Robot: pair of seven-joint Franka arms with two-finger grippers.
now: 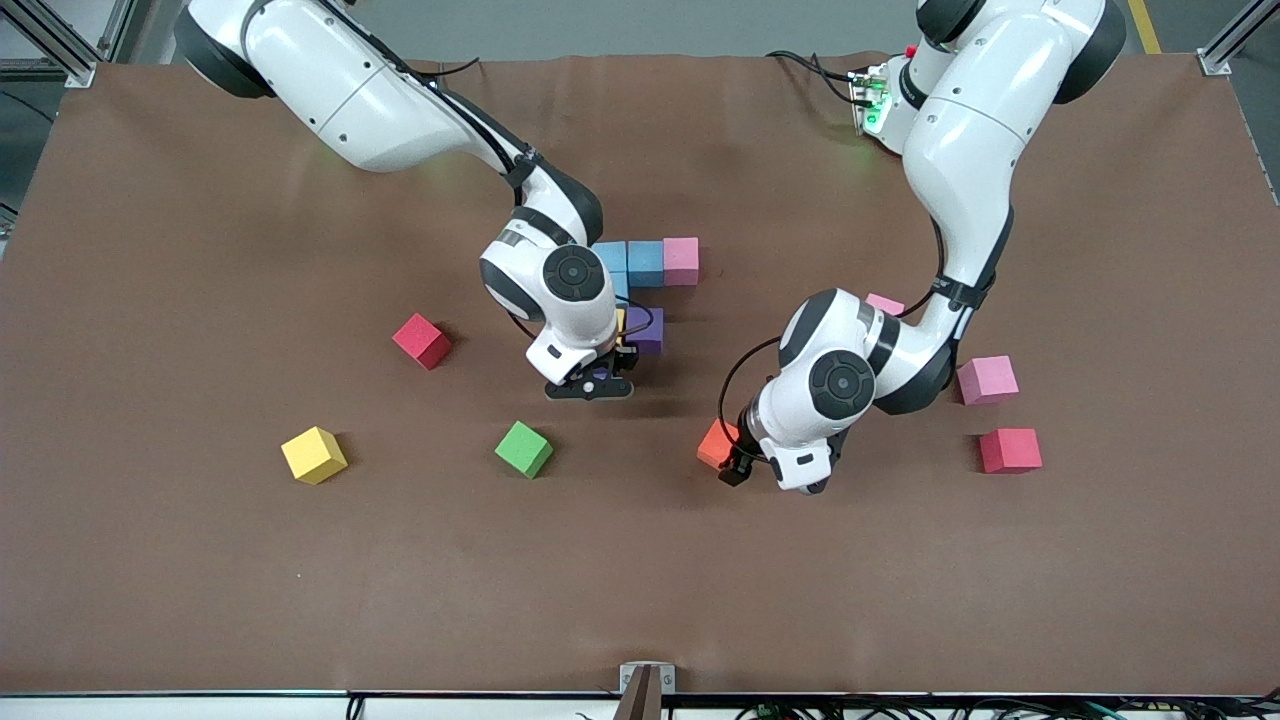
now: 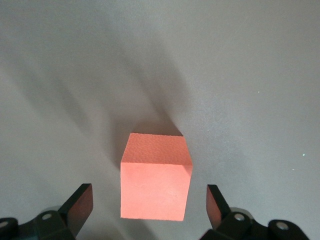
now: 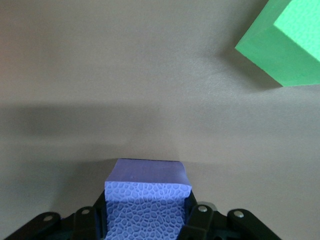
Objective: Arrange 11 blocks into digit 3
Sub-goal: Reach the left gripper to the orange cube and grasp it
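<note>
**A:** Blocks first, from the right arm's end of the table. What lies there?

**B:** A yellow block (image 1: 314, 455) sits alone, low in the front view. A red cube (image 1: 422, 341) is farther from the camera than it. Then a green block (image 1: 523, 449), about level with the yellow one.

**A:** And the right gripper (image 1: 590, 385)?

**B:** It is clamped on a purple block (image 3: 146, 200); the right wrist view shows the fingers pressed against both its sides, low over the brown table (image 1: 200, 250). The green block shows in a corner of that view.

**A:** What is built so far?

**B:** Just beside that arm's wrist, two light blue blocks (image 1: 645, 262) and a pink block (image 1: 681, 260) touch in a row. A second purple block (image 1: 647, 331) lies nearer the camera than the row, with a sliver of another blue one above it, mostly hidden by the arm.

**A:** Further along?

**B:** An orange block (image 1: 716, 443) rests on the table. The left gripper (image 2: 150, 207) has its fingers spread wide, one on each side of that block, with a gap on both sides.

**A:** Toward the left arm's end?

**B:** A pink block (image 1: 885, 303) peeks out by the left arm, another pink block (image 1: 987, 380) lies clear, and a second red cube (image 1: 1010, 450) sits just nearer the camera.
</note>
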